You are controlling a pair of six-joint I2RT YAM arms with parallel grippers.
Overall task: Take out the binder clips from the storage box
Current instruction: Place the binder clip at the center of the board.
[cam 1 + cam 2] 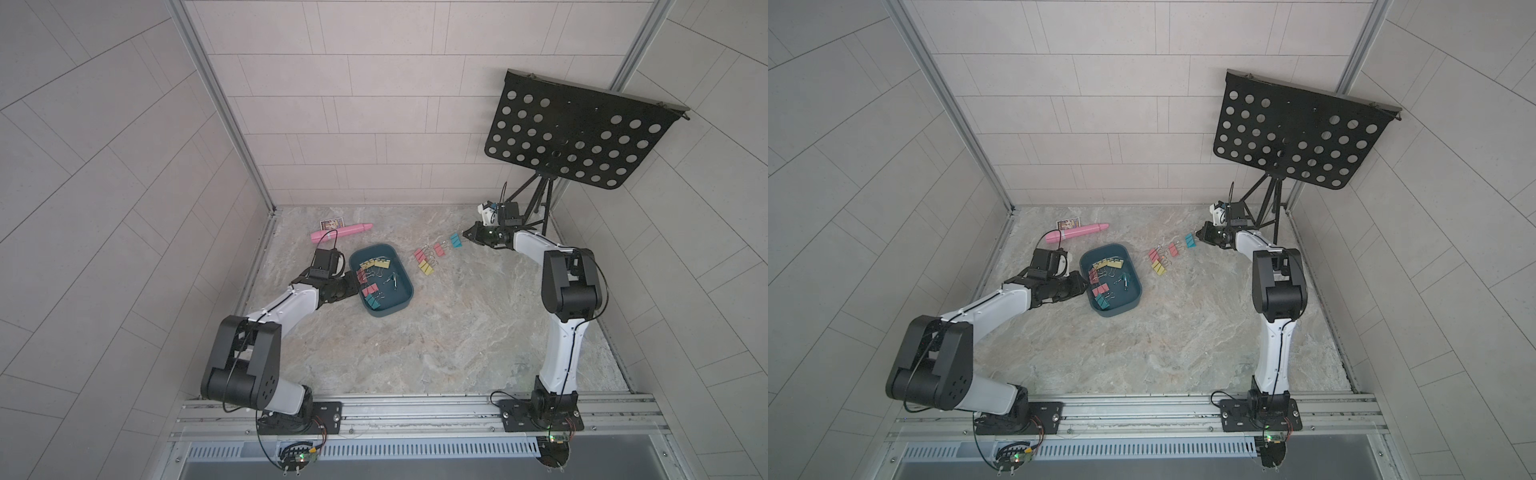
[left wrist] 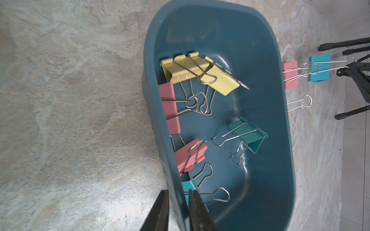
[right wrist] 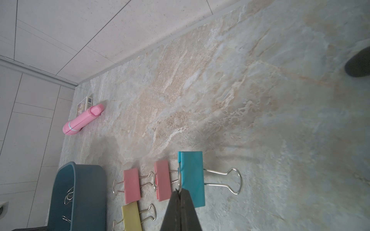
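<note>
Where the left gripper [image 2: 178, 192] meets the storage box [image 2: 250, 90], its fingers [image 2: 160, 212] straddle one long wall, one outside and one inside, clamped narrowly on the plastic. Both top views show the box resting open side up on the marbled table [image 1: 415, 353], with the grip on the wall facing the left arm.

Inside the box lie binder clips [image 2: 186, 68] in yellow, pink and teal. Most are crowded against the gripped wall with their wire handles tangled. One teal clip [image 2: 188, 187] lies just beside the inner finger.

Outside the box, on the side away from the left arm, a short row of clips [image 1: 428, 266] rests on the table. The yellow and pink ones are nearest the box, and a blue clip [image 3: 192, 178] lies farthest from it.

The right gripper [image 3: 180, 192] sits at that far end of the row, jaws pressed together on the blue clip's thin wire handle, while the clip's body lies on the table.

Beyond the box, near the back wall, lie a pink tube [image 1: 340, 232] and, just beside it, a small printed card [image 1: 332, 223]. Farther from the box than the right gripper stands a black perforated music stand [image 1: 577, 133].
</note>
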